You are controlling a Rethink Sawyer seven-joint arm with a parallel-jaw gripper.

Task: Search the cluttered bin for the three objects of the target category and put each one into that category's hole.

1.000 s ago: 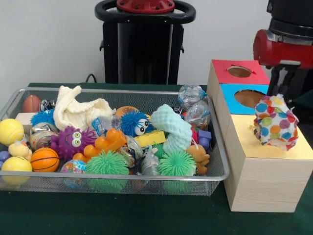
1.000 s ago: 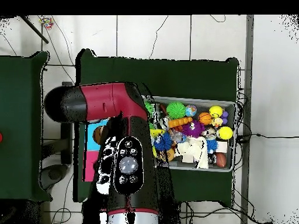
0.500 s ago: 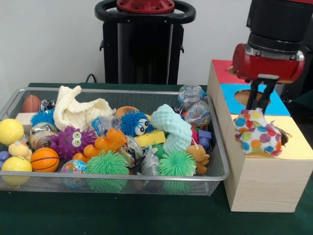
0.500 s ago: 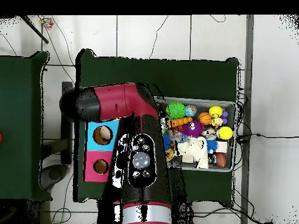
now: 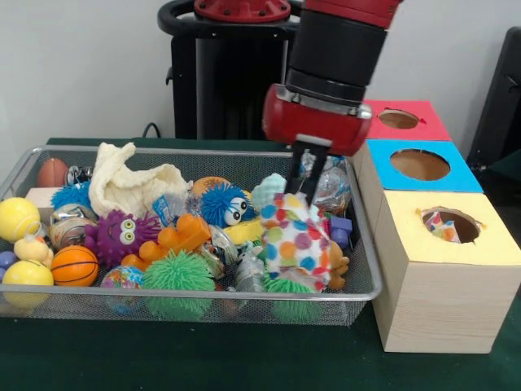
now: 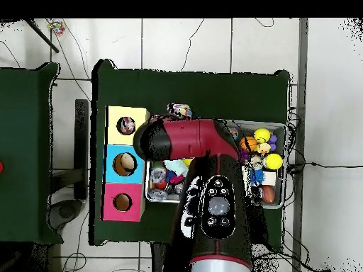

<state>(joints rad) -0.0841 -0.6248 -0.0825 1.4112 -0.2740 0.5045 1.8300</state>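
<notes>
Nearest the camera, the wire bin (image 5: 187,297) sits on the green table (image 5: 244,358), packed with spiky balls, a small basketball (image 5: 74,265) and a purple fuzzy toy (image 5: 120,235). The polka-dot cloth (image 5: 297,240) hangs over the bin's right end, its lower edge at or just above the green spiky ball (image 5: 293,275) and the toys beneath; the gripper (image 5: 308,181) has its fingers closed narrow on the cloth's top. To the right stands the wooden box; a scrap of similar dotted fabric shows inside its yellow hole (image 5: 451,225). Judged risks: the pinch takes only a bunched top edge, so the cloth could slip free in transit; its trailing hem could drag a light toy or snag the bin's rim; a limp cloth may drape over the hole's edge instead of dropping in. Further back are the blue hole (image 5: 419,164) and the red hole (image 5: 398,119), both uncovered.
</notes>
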